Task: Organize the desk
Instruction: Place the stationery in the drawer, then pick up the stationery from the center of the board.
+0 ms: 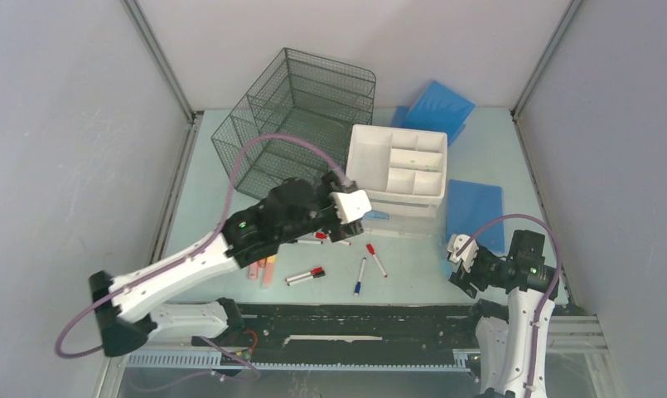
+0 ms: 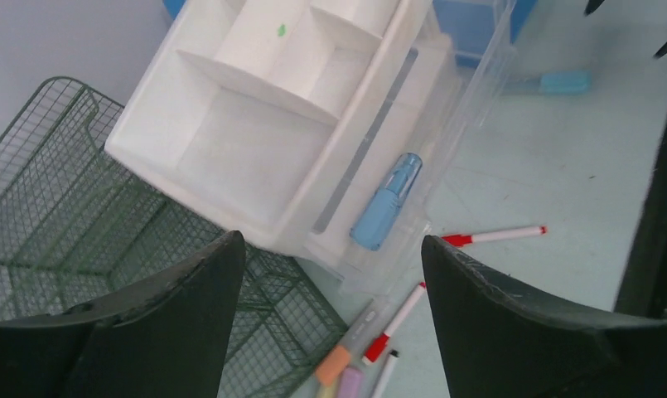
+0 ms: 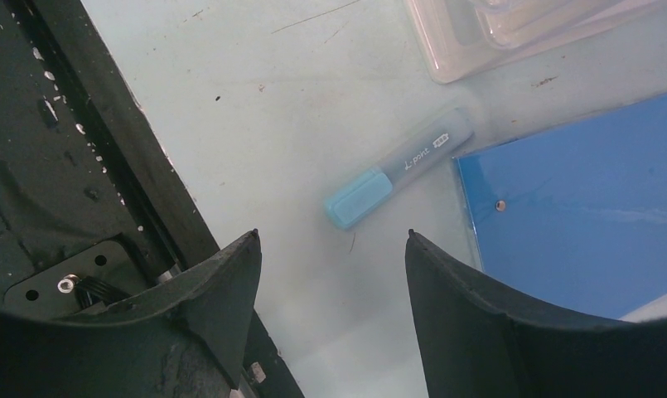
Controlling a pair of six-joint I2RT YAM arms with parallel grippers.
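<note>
The pale green desk [image 1: 205,199] carries loose pens in front of a white drawer unit [image 1: 400,166]. My left gripper [image 1: 345,225] hovers over the unit's front left corner, open with nothing between its fingers [image 2: 334,245]. Under it a light blue highlighter [image 2: 385,203] lies in the pulled-out clear drawer [image 2: 471,99]. My right gripper [image 1: 456,264] hangs low at the near right, open and empty [image 3: 330,240]. Just ahead of it a second blue highlighter [image 3: 396,170] rests on the desk beside a blue folder [image 3: 578,215].
A dark wire-mesh organizer [image 1: 301,116] stands at the back left of the drawer unit. Red-capped markers [image 1: 376,259] and orange and purple highlighters [image 2: 338,369] lie near the front. Another blue folder [image 1: 436,108] leans at the back. The black front rail [image 1: 355,319] borders the near edge.
</note>
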